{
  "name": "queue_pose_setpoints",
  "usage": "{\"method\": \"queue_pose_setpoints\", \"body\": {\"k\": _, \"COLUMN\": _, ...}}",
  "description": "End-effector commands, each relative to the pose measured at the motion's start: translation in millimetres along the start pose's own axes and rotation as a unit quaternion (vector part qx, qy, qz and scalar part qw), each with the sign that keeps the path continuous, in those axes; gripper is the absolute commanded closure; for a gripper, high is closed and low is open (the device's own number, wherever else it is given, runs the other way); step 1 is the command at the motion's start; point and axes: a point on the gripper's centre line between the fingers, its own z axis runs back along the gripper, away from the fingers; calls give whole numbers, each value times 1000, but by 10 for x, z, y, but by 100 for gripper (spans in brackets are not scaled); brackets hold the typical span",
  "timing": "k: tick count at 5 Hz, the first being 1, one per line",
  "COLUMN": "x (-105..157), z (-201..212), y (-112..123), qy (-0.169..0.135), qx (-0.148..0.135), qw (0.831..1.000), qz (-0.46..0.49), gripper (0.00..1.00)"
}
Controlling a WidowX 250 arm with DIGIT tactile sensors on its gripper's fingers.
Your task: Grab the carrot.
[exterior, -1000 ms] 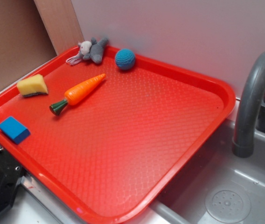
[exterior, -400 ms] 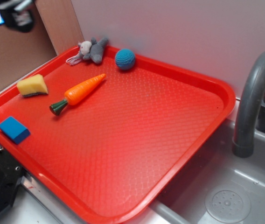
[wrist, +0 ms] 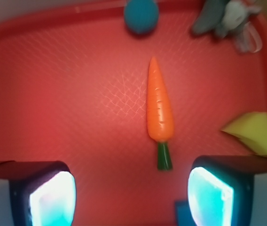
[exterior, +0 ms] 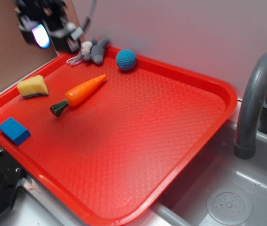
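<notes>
We hang our gripper [wrist: 131, 197] high over the red tray [exterior: 204, 84], jaws spread wide and holding nothing, with the carrot [wrist: 159, 106] framed between the two glowing fingertips [wrist: 53, 200] in the wrist view. The carrot lies flat on the tray, tip toward twelve o'clock and green stem toward six, well apart from the blue crocheted ball [wrist: 141, 15] at twelve, the grey plush toy [wrist: 220, 16] at one and the yellow sponge wedge [wrist: 253, 132] at three. That lengthwise alignment, we judge, suits a straight descent to close across its orange body.
</notes>
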Motion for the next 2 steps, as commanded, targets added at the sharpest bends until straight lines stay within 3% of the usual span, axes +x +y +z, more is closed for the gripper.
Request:
{"method": "queue_pose_setpoints", "body": {"k": 1, "x": 100, "z": -818, "y": 283, "qy": 34, "qx": 32, "qw": 999, "qz": 14, "gripper": 0}}
{"method": "queue_pose_setpoints", "body": {"k": 2, "x": 158, "z": -935, "y": 385, "qy": 43, "qx": 65, "qw": 997, "qz": 16, "gripper": 0}}
